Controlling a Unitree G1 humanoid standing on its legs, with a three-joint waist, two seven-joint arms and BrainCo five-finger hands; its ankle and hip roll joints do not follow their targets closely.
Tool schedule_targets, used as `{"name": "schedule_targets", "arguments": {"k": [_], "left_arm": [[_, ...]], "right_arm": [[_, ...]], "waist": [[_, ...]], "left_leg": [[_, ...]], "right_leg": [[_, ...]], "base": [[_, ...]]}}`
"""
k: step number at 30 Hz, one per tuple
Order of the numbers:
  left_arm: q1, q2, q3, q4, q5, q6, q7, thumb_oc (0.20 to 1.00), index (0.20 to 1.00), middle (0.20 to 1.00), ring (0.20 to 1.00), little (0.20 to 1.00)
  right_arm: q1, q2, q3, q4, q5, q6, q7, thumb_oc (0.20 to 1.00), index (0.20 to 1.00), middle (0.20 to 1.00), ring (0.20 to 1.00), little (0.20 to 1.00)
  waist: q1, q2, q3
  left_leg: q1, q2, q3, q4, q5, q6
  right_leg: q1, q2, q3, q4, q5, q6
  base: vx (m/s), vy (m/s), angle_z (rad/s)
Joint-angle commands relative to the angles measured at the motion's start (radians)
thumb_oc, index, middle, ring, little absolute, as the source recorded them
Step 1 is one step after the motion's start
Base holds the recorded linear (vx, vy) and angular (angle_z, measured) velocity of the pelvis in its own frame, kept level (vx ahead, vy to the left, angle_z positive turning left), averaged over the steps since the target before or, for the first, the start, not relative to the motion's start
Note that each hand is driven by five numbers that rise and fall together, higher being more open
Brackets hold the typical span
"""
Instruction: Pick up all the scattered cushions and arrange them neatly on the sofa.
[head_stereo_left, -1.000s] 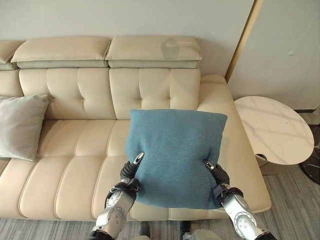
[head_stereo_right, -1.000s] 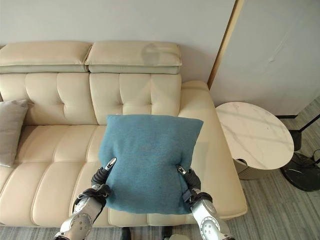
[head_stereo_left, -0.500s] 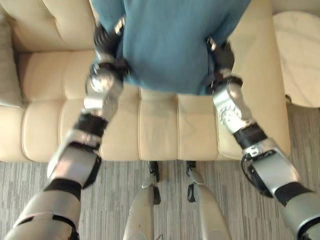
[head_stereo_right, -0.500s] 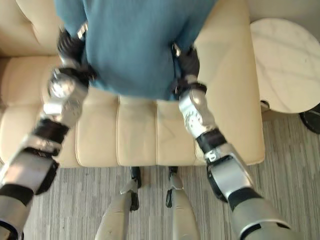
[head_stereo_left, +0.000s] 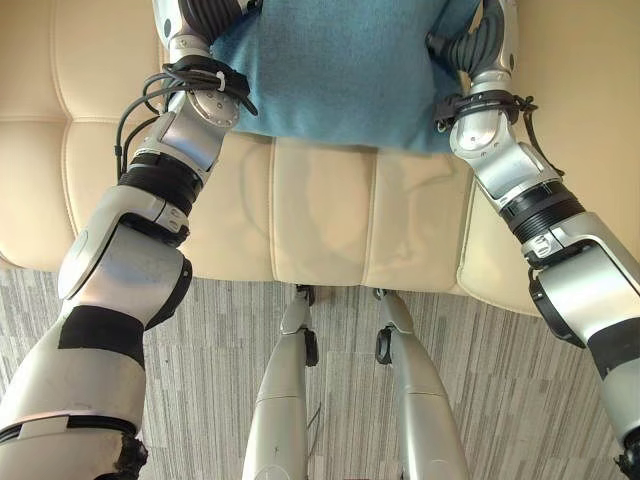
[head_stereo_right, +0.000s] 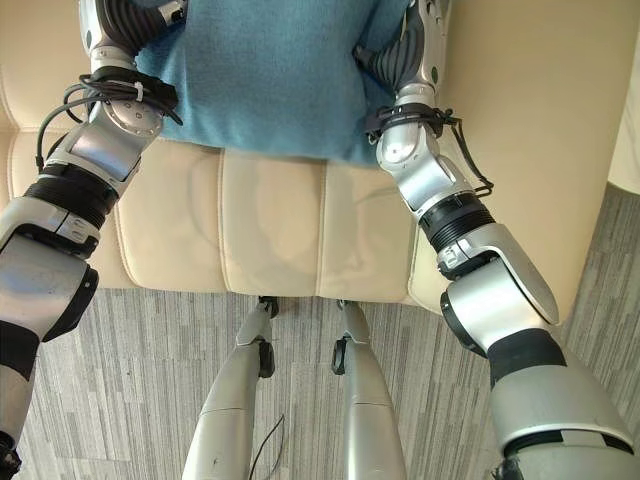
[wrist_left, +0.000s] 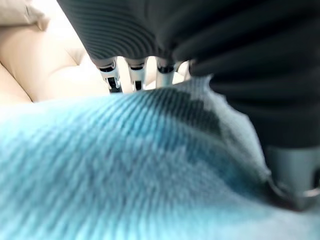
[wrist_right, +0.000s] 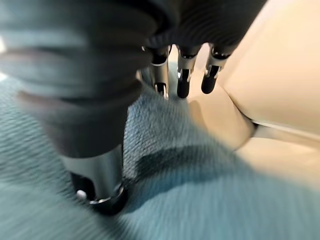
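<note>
Blue cushion (head_stereo_left: 340, 70) over the sofa (head_stereo_left: 320, 230) seat, pinched between left robot hand (wrist_left: 131, 75) and right robot hand (wrist_right: 184, 75), not yet released

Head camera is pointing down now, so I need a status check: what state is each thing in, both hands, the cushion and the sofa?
blue cushion: gripped at both side edges, its lower edge over the sofa seat.
left hand: shut on the blue cushion's edge, thumb pressed into the fabric.
right hand: shut on the blue cushion's opposite edge.
sofa: front of the seat bare.
</note>
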Motion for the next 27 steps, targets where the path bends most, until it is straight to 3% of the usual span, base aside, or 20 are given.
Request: {"name": "schedule_targets", "arguments": {"k": [1, 6, 10, 11, 14, 15, 16, 19, 21, 22, 26, 27], "left_arm": [[-0.098, -0.029, 0.007, 0.025, -0.004, -0.055, 0.010, 1.000, 1.000, 1.000, 1.000, 1.000], [-0.029, -0.022, 0.088, 0.067, -0.144, -0.070, -0.037, 1.000, 1.000, 1.000, 1.000, 1.000], [0.134, 0.000, 0.215, 0.000, -0.394, -0.139, -0.159, 1.000, 1.000, 1.000, 1.000, 1.000], [0.140, 0.001, 0.216, -0.003, -0.395, -0.139, -0.161, 1.000, 1.000, 1.000, 1.000, 1.000], [0.358, -0.001, 0.342, -0.102, -0.546, -0.170, -0.225, 1.000, 1.000, 1.000, 1.000, 1.000], [0.429, -0.009, 0.378, -0.129, -0.576, -0.173, -0.239, 1.000, 1.000, 1.000, 1.000, 1.000], [0.526, -0.014, 0.432, -0.159, -0.607, -0.177, -0.255, 1.000, 1.000, 1.000, 1.000, 1.000], [0.699, -0.026, 0.515, -0.204, -0.623, -0.168, -0.280, 1.000, 1.000, 1.000, 1.000, 1.000], [0.704, -0.027, 0.515, -0.207, -0.622, -0.167, -0.279, 1.000, 1.000, 1.000, 1.000, 1.000], [0.870, -0.056, 0.573, -0.256, -0.600, -0.159, -0.301, 1.000, 1.000, 1.000, 1.000, 1.000], [1.028, -0.090, 0.606, -0.291, -0.547, -0.143, -0.321, 1.000, 1.000, 1.000, 1.000, 1.000], [1.129, -0.114, 0.614, -0.333, -0.490, -0.132, -0.337, 1.000, 1.000, 1.000, 1.000, 1.000]], "right_arm": [[-0.135, 0.082, -0.014, 0.013, -0.057, -0.038, -0.031, 1.000, 1.000, 1.000, 1.000, 1.000], [-0.050, 0.066, -0.051, 0.045, -0.024, -0.018, -0.003, 1.000, 1.000, 1.000, 1.000, 1.000], [0.087, 0.038, -0.147, 0.000, 0.045, -0.017, 0.014, 1.000, 1.000, 1.000, 1.000, 1.000], [0.093, 0.039, -0.147, -0.005, 0.045, -0.015, 0.014, 1.000, 1.000, 1.000, 1.000, 1.000], [0.254, 0.033, -0.259, -0.097, 0.067, -0.022, 0.027, 1.000, 1.000, 1.000, 1.000, 1.000], [0.310, 0.034, -0.283, -0.133, 0.063, -0.024, 0.030, 1.000, 1.000, 1.000, 1.000, 1.000], [0.391, 0.029, -0.330, -0.175, 0.068, -0.034, 0.035, 1.000, 1.000, 1.000, 1.000, 1.000], [0.553, 0.038, -0.410, -0.258, 0.086, -0.051, 0.056, 1.000, 1.000, 1.000, 1.000, 1.000], [0.558, 0.039, -0.409, -0.263, 0.085, -0.050, 0.056, 1.000, 1.000, 1.000, 1.000, 1.000], [0.721, 0.071, -0.471, -0.342, 0.114, -0.077, 0.095, 1.000, 1.000, 1.000, 1.000, 1.000], [0.886, 0.124, -0.513, -0.406, 0.177, -0.108, 0.163, 1.000, 1.000, 1.000, 1.000, 1.000], [0.982, 0.145, -0.540, -0.438, 0.225, -0.125, 0.219, 1.000, 1.000, 1.000, 1.000, 1.000]], "waist": [[-0.005, -0.041, -0.007], [-0.006, -0.040, 0.000], [-0.004, -0.031, 0.009], [-0.004, -0.031, 0.008], [-0.006, -0.024, 0.008], [-0.007, -0.021, -0.006], [-0.010, -0.020, -0.009], [-0.012, -0.019, -0.032], [-0.012, -0.019, -0.033], [-0.013, -0.021, -0.053], [-0.016, -0.023, -0.083], [-0.022, -0.021, -0.107]], "left_leg": [[0.033, -0.012, -0.045, 0.048, -0.163, -0.031], [0.074, -0.015, -0.044, 0.037, -0.161, -0.028], [0.150, -0.017, -0.036, 0.027, -0.167, -0.028], [0.154, -0.017, -0.035, 0.026, -0.167, -0.028], [0.207, -0.023, -0.018, 0.023, -0.153, -0.021], [0.239, -0.019, -0.026, 0.016, -0.181, -0.027], [0.255, -0.022, -0.011, 0.014, -0.159, -0.021], [0.316, -0.020, -0.005, -0.003, -0.163, -0.020], [0.320, -0.020, -0.005, -0.006, -0.163, -0.021], [0.385, -0.016, 0.000, -0.024, -0.166, -0.018], [0.466, -0.014, 0.008, -0.060, -0.163, -0.016], [0.515, -0.012, 0.015, -0.088, -0.157, -0.015]], "right_leg": [[0.073, -0.070, 0.037, 0.086, -0.243, 0.133], [0.112, -0.070, 0.035, 0.071, -0.234, 0.131], [0.191, -0.070, 0.030, 0.052, -0.231, 0.127], [0.195, -0.070, 0.031, 0.050, -0.231, 0.128], [0.254, -0.078, 0.021, 0.034, -0.207, 0.117], [0.287, -0.073, 0.026, 0.026, -0.229, 0.122], [0.309, -0.078, 0.017, 0.017, -0.206, 0.115], [0.368, -0.079, 0.010, -0.002, -0.203, 0.115], [0.372, -0.079, 0.010, -0.004, -0.203, 0.115], [0.439, -0.082, 0.007, -0.021, -0.205, 0.117], [0.516, -0.083, 0.006, -0.051, -0.201, 0.125], [0.560, -0.087, 0.002, -0.072, -0.193, 0.134]], "base": [[0.00, 0.000, 0.00], [0.00, 0.009, 0.02], [-0.01, 0.038, 0.04], [-0.01, 0.061, 0.06], [-0.04, 0.067, -0.06], [0.03, 0.075, -0.09], [0.03, 0.058, -0.07], [0.01, 0.045, -0.12], [0.05, 0.029, -0.06], [0.08, 0.046, -0.04], [0.12, 0.073, -0.08], [0.07, 0.062, -0.09]]}}
